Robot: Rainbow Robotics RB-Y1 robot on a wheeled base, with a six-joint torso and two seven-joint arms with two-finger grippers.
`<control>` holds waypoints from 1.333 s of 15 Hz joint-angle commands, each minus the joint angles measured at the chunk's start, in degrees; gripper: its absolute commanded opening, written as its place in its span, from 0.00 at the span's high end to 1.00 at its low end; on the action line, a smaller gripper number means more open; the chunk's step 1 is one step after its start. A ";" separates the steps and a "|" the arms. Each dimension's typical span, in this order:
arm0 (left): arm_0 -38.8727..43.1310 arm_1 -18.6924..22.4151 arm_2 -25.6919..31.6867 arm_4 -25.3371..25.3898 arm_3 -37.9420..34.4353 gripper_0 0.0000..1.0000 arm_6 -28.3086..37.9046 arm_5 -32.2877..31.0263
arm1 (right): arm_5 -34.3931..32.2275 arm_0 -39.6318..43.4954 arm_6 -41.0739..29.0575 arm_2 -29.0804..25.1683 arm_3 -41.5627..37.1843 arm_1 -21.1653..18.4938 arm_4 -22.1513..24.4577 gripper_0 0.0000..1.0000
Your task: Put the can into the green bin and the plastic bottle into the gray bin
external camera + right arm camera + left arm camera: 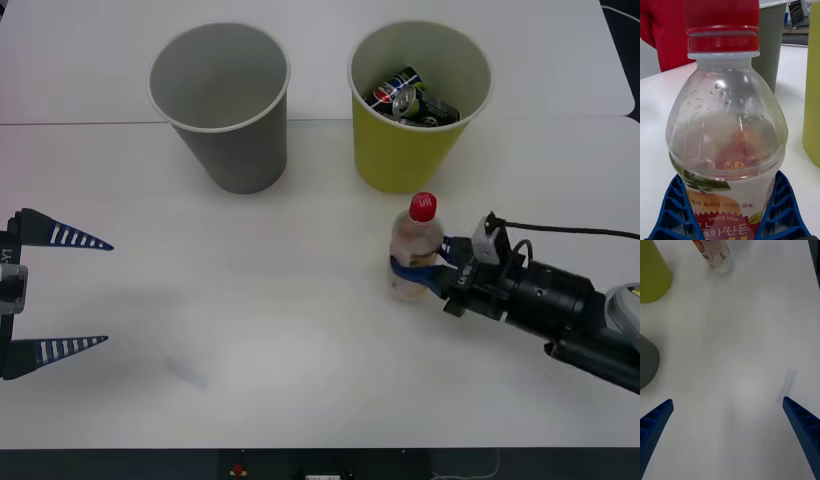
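1. Between its 2 blue fingers [784, 210], the right gripper [420, 272] clamps the plastic bottle [416, 250] low on its label, upright on the table [300, 320] just in front of the green bin [420, 100].
2. With the can [410, 98] already in that bin, the bottle step looks underway; next comes a lift and carry across to the gray bin [222, 100].
3. Reaching in low from the right, its arm lies nearly level.
4. At the table's left edge, the left gripper [60, 290] waits spread wide, empty.

- The table [300, 330] is plain white and matte, lit evenly, with soft shadows.
- A thin seam [80, 123] crosses it from side to side near the far end.
- A small clear strip of tape [186, 372] lies flat on it near the front.
- Its dark front edge [120, 464] borders the near side.
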 commanded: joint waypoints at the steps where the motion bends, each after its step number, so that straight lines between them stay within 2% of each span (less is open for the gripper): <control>1: 0.00 0.00 0.00 0.00 0.00 0.00 0.00 0.00 | -0.03 0.45 -7.80 0.83 -5.14 -3.85 1.21 1.00; 6: 0.00 0.00 0.00 0.00 0.00 0.00 0.00 0.00 | 2.08 2.12 -22.65 0.65 -15.59 -9.12 5.26 1.00; 10: 0.00 0.00 0.00 0.00 0.00 0.00 0.00 0.00 | 2.52 2.30 -40.40 -1.81 -25.00 -12.55 13.96 1.00; 12: 0.00 0.00 0.00 0.00 0.00 0.00 0.00 0.00 | 2.16 2.38 -48.05 -3.21 -28.69 -12.81 18.44 1.00; 15: 0.00 0.00 0.00 0.00 0.00 0.00 0.00 0.00 | -4.25 1.77 -64.66 -8.66 -36.34 -12.73 26.09 1.00; 17: 0.00 0.00 0.00 0.00 0.00 0.00 0.00 0.00 | -6.01 0.45 -72.75 -10.24 -39.76 -12.99 27.58 1.00; 20: 0.00 0.00 0.00 0.00 0.00 0.00 0.00 0.00 | -6.01 -4.91 -79.07 -10.07 -40.47 -14.57 27.67 1.00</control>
